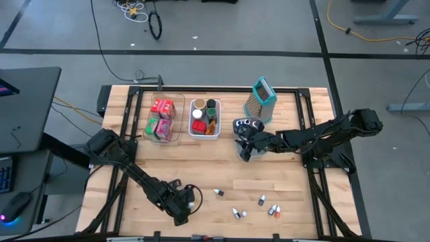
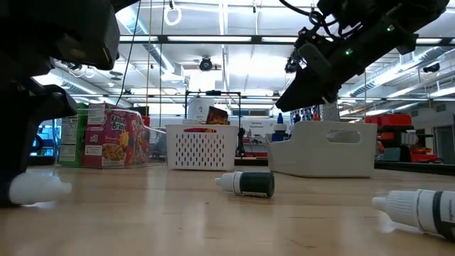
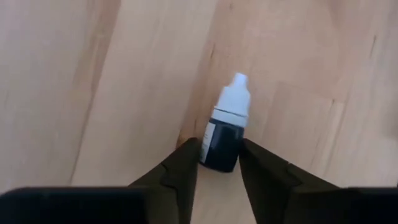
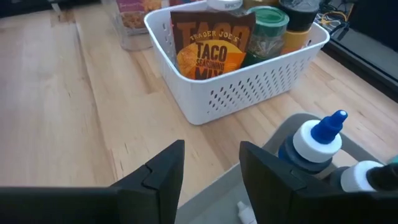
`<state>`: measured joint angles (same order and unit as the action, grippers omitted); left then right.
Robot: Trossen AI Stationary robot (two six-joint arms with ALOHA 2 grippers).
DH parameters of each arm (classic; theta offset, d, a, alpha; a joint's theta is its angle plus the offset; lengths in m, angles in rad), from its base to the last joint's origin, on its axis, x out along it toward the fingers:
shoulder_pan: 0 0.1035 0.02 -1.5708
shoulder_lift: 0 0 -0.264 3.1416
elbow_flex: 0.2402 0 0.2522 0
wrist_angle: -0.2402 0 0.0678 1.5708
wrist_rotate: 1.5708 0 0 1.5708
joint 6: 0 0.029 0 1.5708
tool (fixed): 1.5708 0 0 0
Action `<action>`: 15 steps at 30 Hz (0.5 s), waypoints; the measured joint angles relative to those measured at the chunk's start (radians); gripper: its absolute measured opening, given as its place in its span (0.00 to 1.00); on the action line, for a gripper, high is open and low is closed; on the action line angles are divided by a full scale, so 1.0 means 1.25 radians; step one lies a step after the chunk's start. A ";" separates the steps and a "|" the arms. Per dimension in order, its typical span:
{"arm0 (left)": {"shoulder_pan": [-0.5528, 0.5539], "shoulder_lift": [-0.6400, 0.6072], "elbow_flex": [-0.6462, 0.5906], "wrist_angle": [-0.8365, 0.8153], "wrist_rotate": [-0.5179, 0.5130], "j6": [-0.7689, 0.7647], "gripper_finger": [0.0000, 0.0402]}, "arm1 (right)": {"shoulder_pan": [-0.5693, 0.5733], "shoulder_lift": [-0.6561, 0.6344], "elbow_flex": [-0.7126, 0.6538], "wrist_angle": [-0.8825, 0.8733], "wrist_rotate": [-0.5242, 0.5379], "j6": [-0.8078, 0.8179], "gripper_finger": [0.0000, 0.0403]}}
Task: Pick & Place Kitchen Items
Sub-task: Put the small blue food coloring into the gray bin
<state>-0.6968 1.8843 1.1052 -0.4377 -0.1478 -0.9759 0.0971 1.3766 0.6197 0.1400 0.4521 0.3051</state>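
Observation:
A small dark bottle with a white cap [image 3: 225, 124] sits between the fingertips of my left gripper [image 3: 221, 158], near the table's near edge [image 1: 187, 202]. Its white cap [image 2: 35, 188] shows low at the table top. Several more tiny bottles lie on their sides on the wood to the right [image 1: 218, 193] [image 1: 262, 199] [image 1: 274, 210], and two of them show in the low view [image 2: 249, 183] [image 2: 419, 206]. My right gripper [image 1: 244, 144] [image 4: 211, 155] is open and hovers over the grey bin [image 1: 243, 126], holding nothing. My left gripper pinches the small dark bottle by its dark lower body [image 3: 217, 152], one finger on each side and the white cap pointing away from the wrist. The fingers slant down from above and point steeply across the bottle. It lies about level at the table top; whether it is lifted clear I cannot tell.
A white perforated basket [image 1: 204, 129] [image 4: 249, 87] holds a taco packet and jars. Left of it a clear bin [image 1: 163, 121] holds red, green and pink boxes. A metal grater with a teal top [image 1: 262, 97] stands behind the grey bin [image 2: 323, 153], which holds bottles [image 4: 314, 140].

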 joint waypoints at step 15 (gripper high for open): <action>0.006 0.002 -0.001 0.000 0.000 0.011 0.24 | 0.000 0.000 0.000 0.180 0.001 0.012 0.41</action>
<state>-0.6895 1.8870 1.1038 -0.4377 -0.1483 -0.9619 0.0971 1.3769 0.6201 0.3653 0.4530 0.3203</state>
